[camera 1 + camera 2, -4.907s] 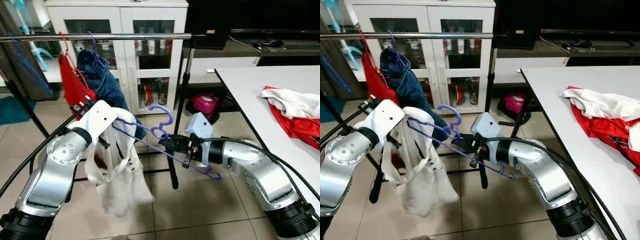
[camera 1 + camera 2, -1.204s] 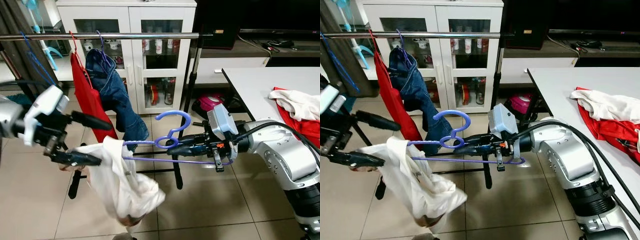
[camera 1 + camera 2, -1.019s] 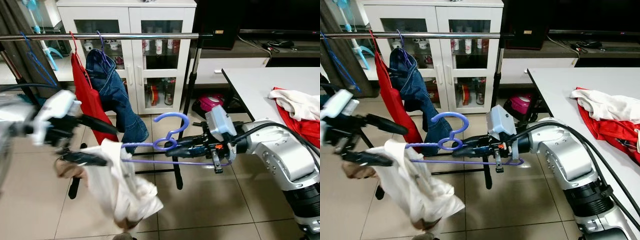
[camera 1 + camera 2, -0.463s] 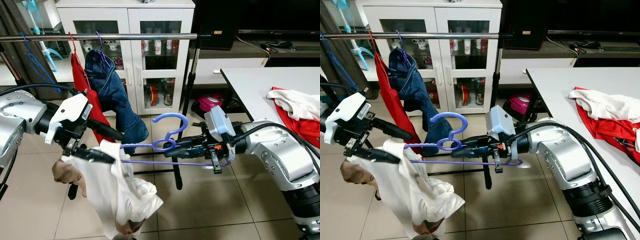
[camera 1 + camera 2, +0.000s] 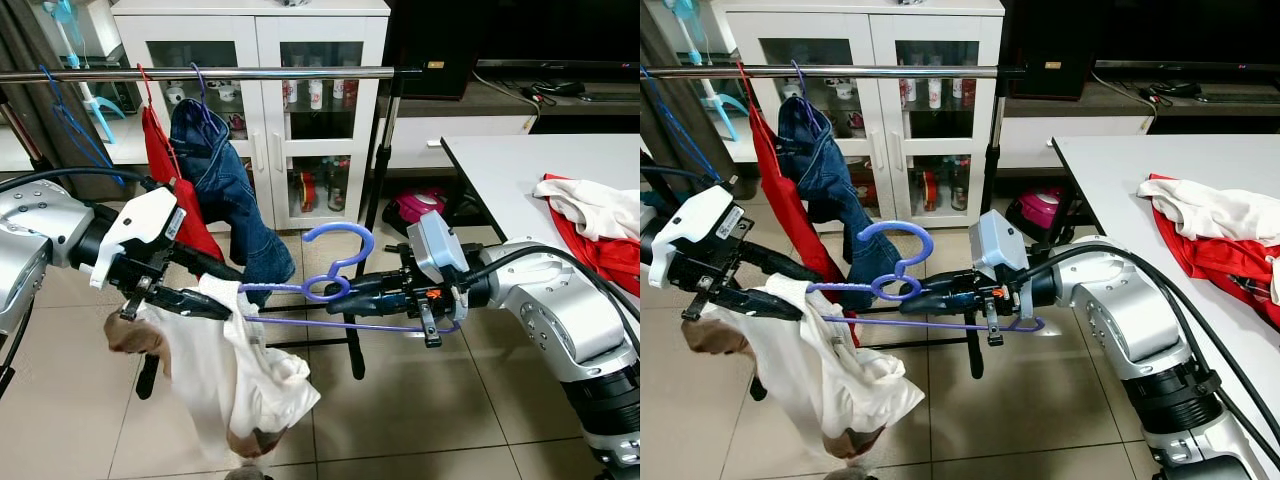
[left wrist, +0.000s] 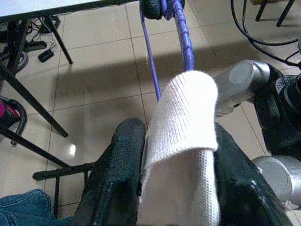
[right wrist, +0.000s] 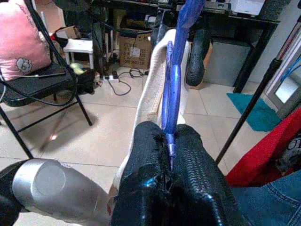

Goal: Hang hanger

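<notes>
glossy plastic hanger [image 5: 330,262], ribbed cloth garment [image 5: 235,375]

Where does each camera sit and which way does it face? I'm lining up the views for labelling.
Left eye and right eye views: on the head, facing forward and down at the clothes rail; both silver arms show.
Left wrist view: along the left gripper, fingers around the white garment.
Right wrist view: along the right gripper, shut on the purple hanger.
All views share hanger and garment.

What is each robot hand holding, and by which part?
Right gripper pinches the purple hanger at its neck below the hook; left gripper is open around the white garment's strap at the hanger's end.
</notes>
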`<state>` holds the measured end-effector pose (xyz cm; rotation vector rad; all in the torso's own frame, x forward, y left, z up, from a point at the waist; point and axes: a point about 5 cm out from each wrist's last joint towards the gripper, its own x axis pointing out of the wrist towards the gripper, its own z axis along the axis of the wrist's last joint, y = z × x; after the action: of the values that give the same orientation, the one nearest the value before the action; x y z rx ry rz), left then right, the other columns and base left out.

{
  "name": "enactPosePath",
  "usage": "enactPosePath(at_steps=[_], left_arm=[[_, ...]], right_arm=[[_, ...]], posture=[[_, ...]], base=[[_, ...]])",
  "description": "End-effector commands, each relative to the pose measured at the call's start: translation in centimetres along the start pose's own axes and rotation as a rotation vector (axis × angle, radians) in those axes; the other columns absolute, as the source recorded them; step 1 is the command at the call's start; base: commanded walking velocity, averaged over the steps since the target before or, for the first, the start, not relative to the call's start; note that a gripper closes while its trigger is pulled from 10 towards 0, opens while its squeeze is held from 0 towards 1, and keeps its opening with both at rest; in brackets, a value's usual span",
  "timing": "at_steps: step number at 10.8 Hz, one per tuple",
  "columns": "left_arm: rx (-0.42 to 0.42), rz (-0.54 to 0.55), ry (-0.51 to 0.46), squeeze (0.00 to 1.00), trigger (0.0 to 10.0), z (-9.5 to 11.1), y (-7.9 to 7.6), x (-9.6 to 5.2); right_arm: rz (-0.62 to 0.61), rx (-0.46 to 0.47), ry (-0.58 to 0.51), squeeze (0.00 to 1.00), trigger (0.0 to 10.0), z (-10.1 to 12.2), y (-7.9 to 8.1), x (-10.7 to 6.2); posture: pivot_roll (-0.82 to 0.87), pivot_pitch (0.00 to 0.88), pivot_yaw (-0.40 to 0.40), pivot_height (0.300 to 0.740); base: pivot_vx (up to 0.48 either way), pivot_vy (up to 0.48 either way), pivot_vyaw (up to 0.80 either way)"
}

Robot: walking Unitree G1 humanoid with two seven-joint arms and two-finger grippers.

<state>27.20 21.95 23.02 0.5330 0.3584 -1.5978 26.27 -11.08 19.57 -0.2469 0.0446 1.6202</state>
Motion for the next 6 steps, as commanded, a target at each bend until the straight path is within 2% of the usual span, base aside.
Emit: enactPosePath(at_steps=[1,6], left_arm=[[0.010,-0.002,0.019,0.00,0.0,0.40,0.19,-0.03],[-0.012,0.006,0.015,0.00,0.0,-0.04,0.10,-0.10]], right_arm=[[0.011,-0.048,-0.025,0.00,10.0,1.15,-0.30,0.10],[0.007,-0.051,-0.029,0.00,10.0,1.27,-0.58,0.07]], posture=[[0.01,0.000,0.036,0.740],[0.02,0.000,0.028,0.740]], base=[[0.000,0.000,0.00],[0.000,0.000,0.00]])
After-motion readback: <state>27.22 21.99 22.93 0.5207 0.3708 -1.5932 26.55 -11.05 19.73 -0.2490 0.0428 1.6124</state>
